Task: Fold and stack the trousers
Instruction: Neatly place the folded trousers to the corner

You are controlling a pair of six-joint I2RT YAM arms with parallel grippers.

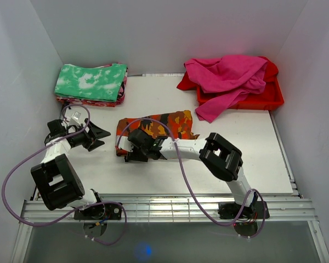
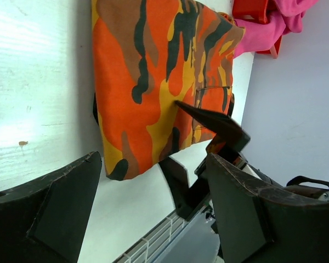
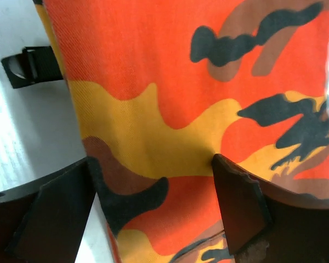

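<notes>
You had the trousers (image 1: 172,121) lying folded in a compact bundle on the table (image 1: 153,175), about mid-table. They lay between the folded green-and-white cloth (image 1: 90,82) at the far left and the red tray (image 1: 266,99) at the far right, where a magenta garment (image 1: 227,76) spilled over the rim. Your right gripper (image 1: 132,154) sat at the bundle's near left edge, its fingers (image 3: 238,208) spread wide with camouflage cloth showing between them and nothing pinched; whether the tips touched the fabric you could not tell from these views. Your left gripper (image 1: 100,137) hung to the left of the trousers, apart from them, its fingers (image 2: 49,213) likewise spread and empty. A black strap buckle (image 3: 30,66) poked out beside the cloth's edge
</notes>
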